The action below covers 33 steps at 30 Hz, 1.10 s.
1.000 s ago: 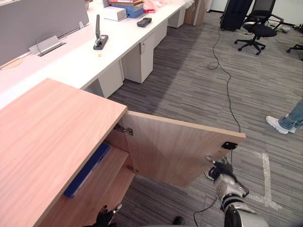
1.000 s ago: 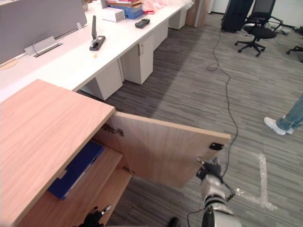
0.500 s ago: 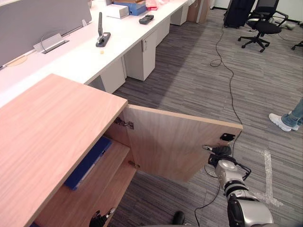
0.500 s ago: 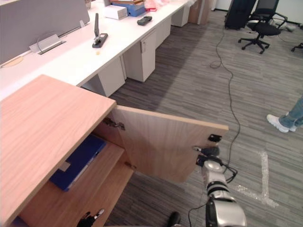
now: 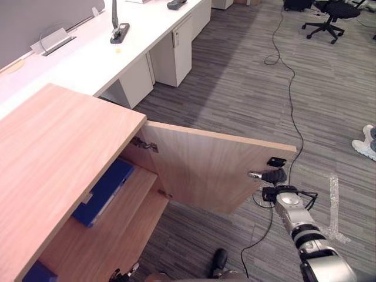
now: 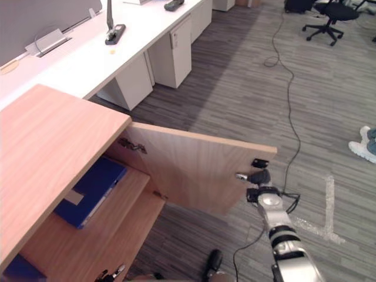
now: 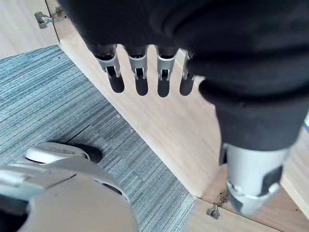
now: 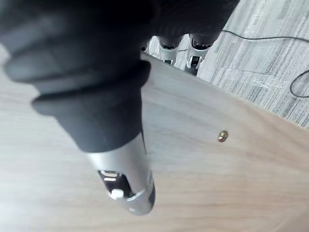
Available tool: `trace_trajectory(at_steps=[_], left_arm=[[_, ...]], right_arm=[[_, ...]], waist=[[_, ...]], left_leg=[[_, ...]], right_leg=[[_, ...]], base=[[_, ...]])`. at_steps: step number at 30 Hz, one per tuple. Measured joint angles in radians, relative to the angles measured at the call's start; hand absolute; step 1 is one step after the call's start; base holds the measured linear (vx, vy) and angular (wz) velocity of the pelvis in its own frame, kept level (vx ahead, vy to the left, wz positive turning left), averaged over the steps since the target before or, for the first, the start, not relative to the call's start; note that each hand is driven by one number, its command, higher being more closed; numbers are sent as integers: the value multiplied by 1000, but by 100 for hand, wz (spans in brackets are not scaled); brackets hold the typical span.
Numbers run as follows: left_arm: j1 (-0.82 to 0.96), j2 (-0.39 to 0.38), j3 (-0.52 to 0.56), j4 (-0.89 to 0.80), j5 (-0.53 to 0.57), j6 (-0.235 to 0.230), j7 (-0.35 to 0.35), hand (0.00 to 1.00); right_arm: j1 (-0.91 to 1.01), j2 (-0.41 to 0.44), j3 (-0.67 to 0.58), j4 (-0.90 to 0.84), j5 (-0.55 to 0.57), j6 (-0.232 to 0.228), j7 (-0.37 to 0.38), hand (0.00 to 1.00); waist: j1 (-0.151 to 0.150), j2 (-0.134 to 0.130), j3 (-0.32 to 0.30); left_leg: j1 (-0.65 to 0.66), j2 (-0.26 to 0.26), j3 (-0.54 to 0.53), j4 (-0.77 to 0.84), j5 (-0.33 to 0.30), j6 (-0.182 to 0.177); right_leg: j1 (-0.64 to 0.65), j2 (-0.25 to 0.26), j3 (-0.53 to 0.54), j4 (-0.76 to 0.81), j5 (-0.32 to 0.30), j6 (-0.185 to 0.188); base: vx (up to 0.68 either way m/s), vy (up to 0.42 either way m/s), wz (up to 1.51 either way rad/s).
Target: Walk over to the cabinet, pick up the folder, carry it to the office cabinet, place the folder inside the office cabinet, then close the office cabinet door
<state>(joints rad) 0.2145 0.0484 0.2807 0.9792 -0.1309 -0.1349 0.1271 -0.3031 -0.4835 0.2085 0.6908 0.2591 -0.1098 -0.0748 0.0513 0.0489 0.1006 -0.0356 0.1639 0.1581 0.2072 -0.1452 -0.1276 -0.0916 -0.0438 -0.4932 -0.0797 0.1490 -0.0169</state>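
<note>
Left eye view, starting at the left edge: white table point(image 5: 76, 64) along the upper left, carrying an upright black tool point(image 5: 117, 29), too small to identify. Below it, office cabinet point(image 5: 59, 158), its wooden top cut off at the left and bottom edges. Blue folder point(image 5: 104, 191) lying flat on the upper shelf inside, partly tucked under the top; more of it seen in the right eye view. Low at the cabinet's front, left hand point(image 5: 123, 274), tiny here. In the left wrist view, fingers point(image 7: 141, 79) straight and relaxed, holding nothing, hanging over the cabinet's wood beside grey carpet. Further right, door point(image 5: 211, 170) standing open on its hinges, with a small black catch point(image 5: 276, 161) at its free upper corner. Right hand point(image 5: 274, 176) set against that free edge, just below the catch. Right wrist view close on the door's wood face and one screw point(image 8: 222, 136); grip hidden past the edge, so cannot tell whether closed on the door. At the right edge, a person's white shoe point(image 5: 367, 144), cut off.
</note>
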Motion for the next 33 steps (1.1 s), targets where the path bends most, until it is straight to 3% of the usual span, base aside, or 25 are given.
trace_trajectory(at_steps=[3,4,5,6,8,9,11,12,13,14,15,17,20,23,29,33], left_arm=[[-11,17,16,1,13,-2,-4,0],[-18,18,26,4,15,-1,-4,0],[-19,20,49,18,22,1,-8,0],[-19,25,58,23,26,3,-12,0],[-26,39,64,28,49,8,-20,0],[-42,47,73,35,55,9,-25,0],[-64,61,106,41,63,11,-28,0],[-77,57,103,48,67,12,-29,0],[-84,54,102,46,73,10,-30,0],[-99,77,108,44,82,10,-35,0],[-115,77,119,48,88,14,-37,0],[-109,71,128,48,88,18,-40,0],[-79,69,177,44,87,24,-45,0],[-50,53,236,30,72,30,-46,0],[-70,44,319,3,46,30,-52,0],[-75,46,354,5,43,30,-57,0]], right_arm=[[82,-76,84,-143,0,-8,66,0],[97,-90,101,-170,0,-10,78,0],[148,-113,150,-227,0,-10,119,0],[180,-130,185,-259,0,-10,142,0],[193,-158,292,-289,-5,-10,217,0],[186,-163,365,-298,-6,-8,243,0],[141,-163,508,-342,-24,-5,305,0],[99,-159,587,-369,-47,-4,327,0],[80,-159,615,-382,-47,-5,348,0],[42,-133,689,-396,-49,-8,386,0],[-22,-110,771,-396,-76,-9,435,0],[-92,-95,858,-442,-88,-18,503,0],[-201,-102,980,-483,-90,-19,585,0],[-243,-198,1042,-577,-98,-11,656,0],[-249,-242,1076,-675,-122,1,716,0],[-248,-232,1072,-676,-128,0,712,0]], waist=[[-5,-49,4],[-4,-60,12],[-8,-82,12],[-16,-89,12],[-21,-103,5],[-20,-123,1],[-8,-161,-3],[14,-134,-4],[15,-126,-3],[-8,-180,-7],[16,-176,-2],[46,-175,-3],[59,-192,-3],[69,-212,-16],[78,-270,-56],[111,-279,-63]], left_leg=[[10,1,38,-119,84,7],[-14,5,77,-37,49,14],[-45,6,144,115,-22,37],[-41,17,181,113,-24,55],[-13,26,177,4,4,37],[-1,19,159,-74,44,3],[-13,15,139,-122,72,11],[-42,63,98,-147,84,37],[-66,80,94,-139,89,35],[-91,41,71,-127,112,34],[-93,61,47,-133,125,17],[-86,55,41,-169,145,15],[-65,52,40,-230,168,5],[-59,51,48,-235,198,-1],[-50,21,50,-236,211,1],[-46,3,31,-234,201,17]], right_leg=[[-42,4,-49,-2,-21,2],[-44,5,-67,-3,-20,-6],[-37,15,-93,-2,-22,-37],[-25,27,-112,-1,-26,-38],[-33,46,-144,19,-52,-35],[-48,50,-169,22,-62,-44],[-66,55,-191,13,-72,-31],[-123,62,-164,133,-150,-23],[-178,36,-90,310,-168,-133],[-161,-30,37,335,-268,-50],[-137,0,-14,284,-250,-43],[-113,26,-43,219,-216,-58],[-97,46,-57,169,-189,-68],[-85,52,-56,138,-162,-65],[-46,37,-53,84,-109,-52],[-30,22,-61,82,-108,-48]], base=[[-15,-171,32],[10,-177,52],[-11,-191,45],[-15,-152,51],[-51,-150,54],[-79,-167,52],[-97,-170,32],[-116,-183,21],[-132,-127,88],[-83,-178,119],[-42,-189,119],[8,-183,61],[23,-59,22],[52,11,-11],[80,76,2],[64,67,13]])
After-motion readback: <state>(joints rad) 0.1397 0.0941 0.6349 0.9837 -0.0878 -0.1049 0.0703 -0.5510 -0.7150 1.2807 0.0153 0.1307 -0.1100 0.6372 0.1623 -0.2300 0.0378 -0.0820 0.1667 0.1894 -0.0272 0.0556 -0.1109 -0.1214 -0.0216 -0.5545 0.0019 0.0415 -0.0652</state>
